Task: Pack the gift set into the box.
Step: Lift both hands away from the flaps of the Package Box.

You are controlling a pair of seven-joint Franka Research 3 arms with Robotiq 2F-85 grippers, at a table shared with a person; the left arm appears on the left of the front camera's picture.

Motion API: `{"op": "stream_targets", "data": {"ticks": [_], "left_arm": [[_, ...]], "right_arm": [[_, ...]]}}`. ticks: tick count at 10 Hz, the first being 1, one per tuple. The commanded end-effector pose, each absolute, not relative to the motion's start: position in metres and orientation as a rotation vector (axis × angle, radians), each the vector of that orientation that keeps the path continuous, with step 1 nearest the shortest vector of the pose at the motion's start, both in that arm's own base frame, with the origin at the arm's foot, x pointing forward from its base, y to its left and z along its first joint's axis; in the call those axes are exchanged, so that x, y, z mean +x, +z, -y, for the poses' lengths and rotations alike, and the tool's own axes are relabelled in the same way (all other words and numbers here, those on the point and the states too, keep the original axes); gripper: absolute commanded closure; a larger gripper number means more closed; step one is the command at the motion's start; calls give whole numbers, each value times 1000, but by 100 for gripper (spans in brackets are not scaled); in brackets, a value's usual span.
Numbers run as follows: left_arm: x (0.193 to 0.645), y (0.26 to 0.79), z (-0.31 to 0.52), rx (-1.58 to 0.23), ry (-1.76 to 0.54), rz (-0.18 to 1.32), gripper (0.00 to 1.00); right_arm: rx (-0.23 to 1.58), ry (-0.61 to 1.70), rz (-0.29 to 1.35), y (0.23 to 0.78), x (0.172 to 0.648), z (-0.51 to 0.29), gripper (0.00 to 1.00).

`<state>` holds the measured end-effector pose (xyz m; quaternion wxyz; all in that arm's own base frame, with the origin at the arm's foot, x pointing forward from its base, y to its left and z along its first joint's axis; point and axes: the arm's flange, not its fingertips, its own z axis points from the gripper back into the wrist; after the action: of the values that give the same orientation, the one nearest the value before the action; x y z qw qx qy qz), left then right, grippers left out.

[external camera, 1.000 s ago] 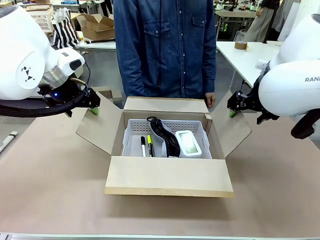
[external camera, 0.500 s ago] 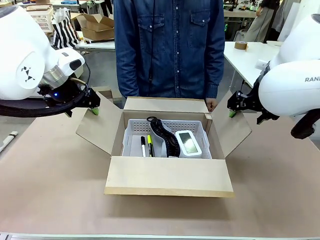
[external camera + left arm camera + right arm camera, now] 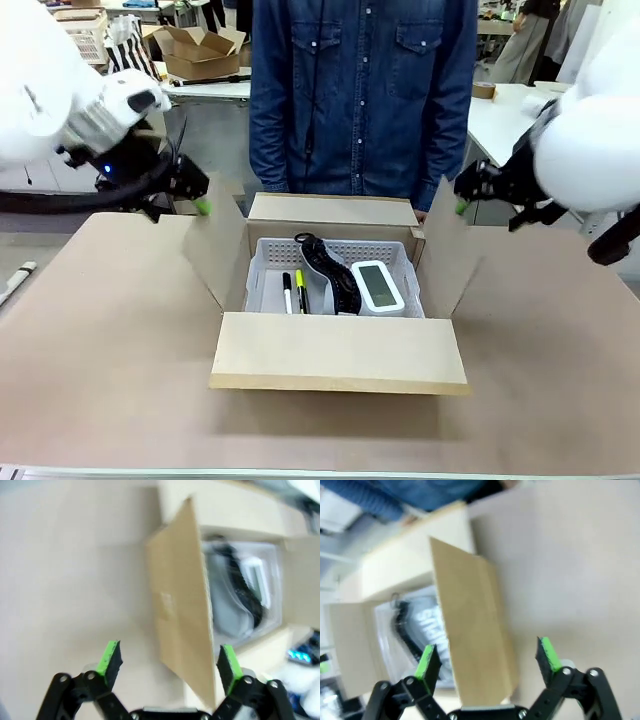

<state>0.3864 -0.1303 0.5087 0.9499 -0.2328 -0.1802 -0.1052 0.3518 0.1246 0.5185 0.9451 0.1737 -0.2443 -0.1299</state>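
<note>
The box (image 3: 340, 355) stands in the middle of the table, its near flap lying flat toward me and its far flap (image 3: 332, 209) folded out. Inside is the gift set: a white basket (image 3: 262, 270) holding two pens (image 3: 292, 292), a black strap (image 3: 330, 272) and a white device (image 3: 378, 286). My left gripper (image 3: 197, 196) is open at the top of the left flap (image 3: 215, 250), which stands almost upright. That left flap (image 3: 180, 615) runs between the left gripper's (image 3: 169, 661) green pads. My right gripper (image 3: 464, 194) is open at the raised right flap (image 3: 444, 252). The right flap (image 3: 470, 630) lies between the right gripper's (image 3: 487, 659) pads.
A person in a denim shirt (image 3: 360, 90) stands close behind the box at the far edge. Bare brown tabletop (image 3: 100, 350) lies to both sides and in front. A smaller cardboard box (image 3: 200, 50) and a tape roll (image 3: 483, 90) sit on tables behind.
Both arms have moved up. The two side flaps, splayed outward before, now stand nearly upright. The person has shifted slightly to the right.
</note>
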Motion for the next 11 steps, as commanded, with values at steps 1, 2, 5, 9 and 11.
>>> {"op": "stream_targets", "data": {"ticks": [1, 2, 5, 9, 11], "left_arm": [[375, 540, 79, -969, -427, 139, 0], [373, 540, 64, -1121, -432, 75, 0], [378, 523, 18, -1383, -153, -1, 0], [354, 536, 28, -1284, -346, 132, 0], [354, 536, 28, -1284, -346, 132, 0]], "right_arm": [[876, -176, 454, 548, 288, -78, 0], [1169, -83, 238, 552, 268, -46, 0], [1347, -161, 146, 528, 252, 19, 0], [1207, -118, 329, 602, 274, 3, 0], [1207, -118, 329, 602, 274, 3, 0]]}}
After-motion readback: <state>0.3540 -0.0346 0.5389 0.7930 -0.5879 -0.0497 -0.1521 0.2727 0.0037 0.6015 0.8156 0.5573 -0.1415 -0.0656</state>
